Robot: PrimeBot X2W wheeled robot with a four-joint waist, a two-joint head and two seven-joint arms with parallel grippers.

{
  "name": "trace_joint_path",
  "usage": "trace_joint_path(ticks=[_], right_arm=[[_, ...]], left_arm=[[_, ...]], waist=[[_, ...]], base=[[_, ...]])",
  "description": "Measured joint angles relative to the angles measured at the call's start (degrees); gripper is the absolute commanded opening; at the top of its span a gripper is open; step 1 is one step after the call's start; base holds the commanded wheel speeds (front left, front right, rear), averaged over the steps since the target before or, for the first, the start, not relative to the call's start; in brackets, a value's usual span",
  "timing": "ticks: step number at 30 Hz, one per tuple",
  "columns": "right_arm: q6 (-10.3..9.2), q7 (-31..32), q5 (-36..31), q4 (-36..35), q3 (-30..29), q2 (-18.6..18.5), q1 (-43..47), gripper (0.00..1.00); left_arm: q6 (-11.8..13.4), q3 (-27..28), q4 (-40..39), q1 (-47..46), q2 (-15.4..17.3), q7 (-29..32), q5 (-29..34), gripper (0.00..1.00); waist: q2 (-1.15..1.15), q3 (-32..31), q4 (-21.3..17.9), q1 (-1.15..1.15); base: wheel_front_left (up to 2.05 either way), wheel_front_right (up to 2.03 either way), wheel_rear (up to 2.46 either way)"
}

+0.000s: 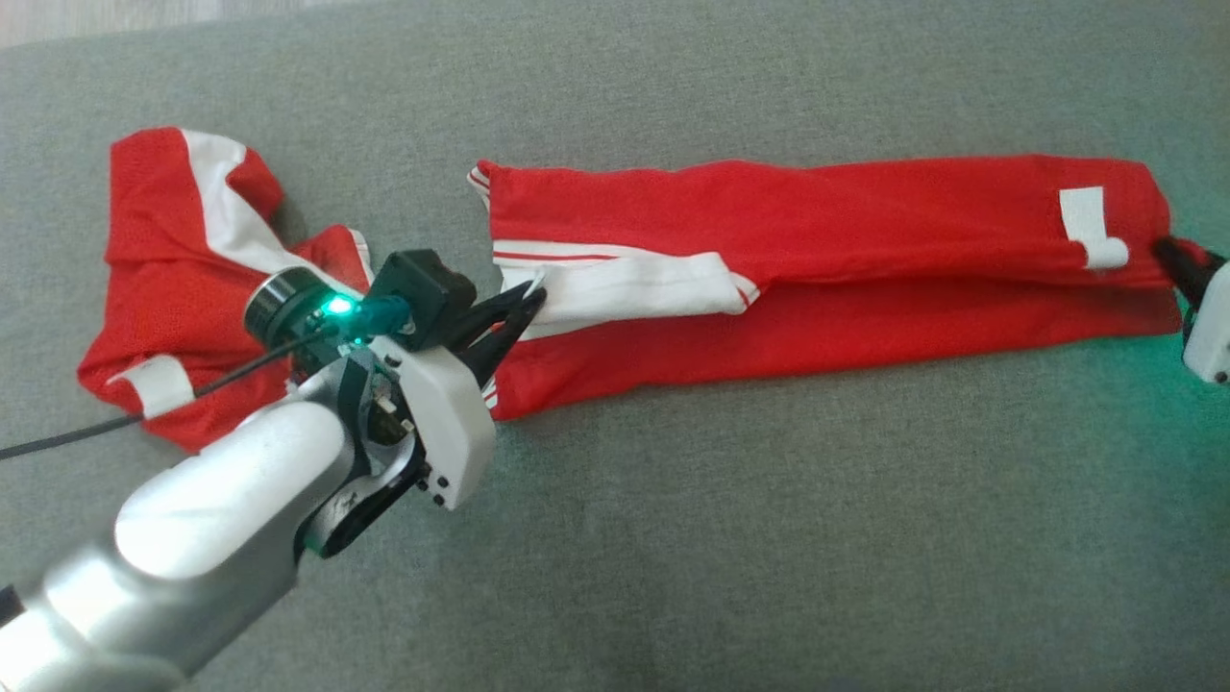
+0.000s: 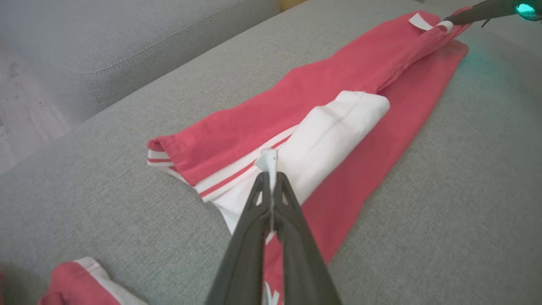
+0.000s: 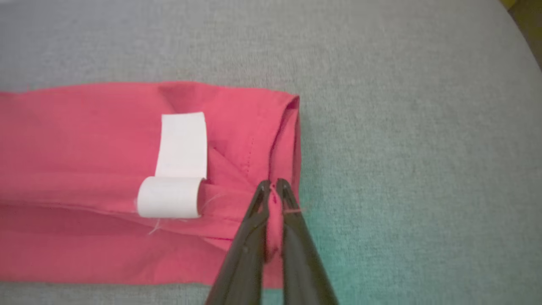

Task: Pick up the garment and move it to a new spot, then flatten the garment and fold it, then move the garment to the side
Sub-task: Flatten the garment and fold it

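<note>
The garment is red with white stripes and lies folded into a long band across the grey cushion. My left gripper is shut on a white edge at the band's left end, and the left wrist view shows that cloth pinched between my left gripper fingertips, with the garment stretching away. My right gripper is shut on the red hem at the right end. In the right wrist view my right gripper pinches a fold of the garment beside a white label.
A second red and white piece of clothing lies crumpled at the far left, behind my left arm. The grey cushion extends wide in front. A sofa backrest and a pale floor lie beyond the garment's left end.
</note>
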Motion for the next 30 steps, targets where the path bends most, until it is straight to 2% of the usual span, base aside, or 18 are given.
trace_joint_path(ticks=[9, 10, 11, 12, 16, 20, 22, 25, 27, 30], right_arm=[[0.00, 2.6, 1.8, -0.6, 2.1, -0.9, 1.5, 0.00], [0.00, 2.6, 2.2, -0.5, 2.1, -0.9, 1.5, 0.13], [0.00, 2.1, 2.2, -0.6, 2.1, -0.9, 1.5, 1.00], [0.00, 0.9, 2.2, -0.3, 1.6, -0.8, 1.5, 1.00], [0.00, -4.4, 2.7, 0.6, -0.9, 0.1, 1.3, 1.00], [0.00, -12.2, 0.5, -1.5, -1.2, 1.5, 0.9, 1.00], [0.00, -18.4, -0.1, -2.1, -2.9, 3.4, 0.9, 1.00], [0.00, -27.9, -1.4, -3.5, -6.2, 6.8, 0.9, 1.00], [0.00, -33.5, -2.3, -4.5, -9.0, 9.7, 1.0, 1.00], [0.00, -36.5, -6.7, -7.6, -12.3, 13.3, 2.3, 1.00]], left_arm=[[-0.8, -1.4, 0.5, 0.0, 0.3, 3.0, -1.0, 0.00], [-0.8, -1.9, 0.9, 0.0, 0.3, 3.5, -1.0, 0.32], [-0.8, -2.2, 1.2, 0.2, 0.2, 3.8, -1.0, 0.76], [-0.8, -2.3, 1.3, 0.5, 0.2, 3.8, -1.0, 1.00], [0.1, -1.9, 1.6, 1.2, -0.6, 0.9, -0.8, 1.00], [6.7, 4.6, 2.8, 0.7, -3.0, -12.2, 3.1, 1.00], [9.3, 7.7, 3.6, 0.7, -4.1, -17.4, 3.2, 1.00], [12.0, 10.9, 5.1, 1.4, -5.6, -24.2, 3.1, 1.00], [12.4, 12.3, 5.4, 2.7, -6.2, -28.2, 3.2, 1.00], [13.5, 16.0, 6.1, 6.6, -8.2, -30.1, 2.8, 1.00]], waist=[[0.00, 0.7, -0.2, 0.00], [0.00, 0.6, -0.3, 0.00], [0.00, 0.6, -0.3, 0.00], [0.00, 0.5, -0.4, 0.00], [0.00, -0.1, -0.6, 0.00], [0.00, -1.2, -0.7, 0.00], [0.00, -2.0, -0.7, 0.00], [0.00, -3.2, -0.7, 0.00], [0.00, -4.1, -0.8, -0.01], [0.00, -5.3, -0.9, -0.01]], base=[[0.00, 0.00, 0.00], [0.00, 0.00, 0.00], [0.00, 0.00, 0.00], [0.00, 0.00, 0.00], [0.00, 0.00, 0.00], [0.00, 0.00, 0.00], [0.00, 0.00, 0.00], [0.00, 0.00, 0.00], [0.00, 0.00, 0.00], [0.00, 0.00, 0.00]])
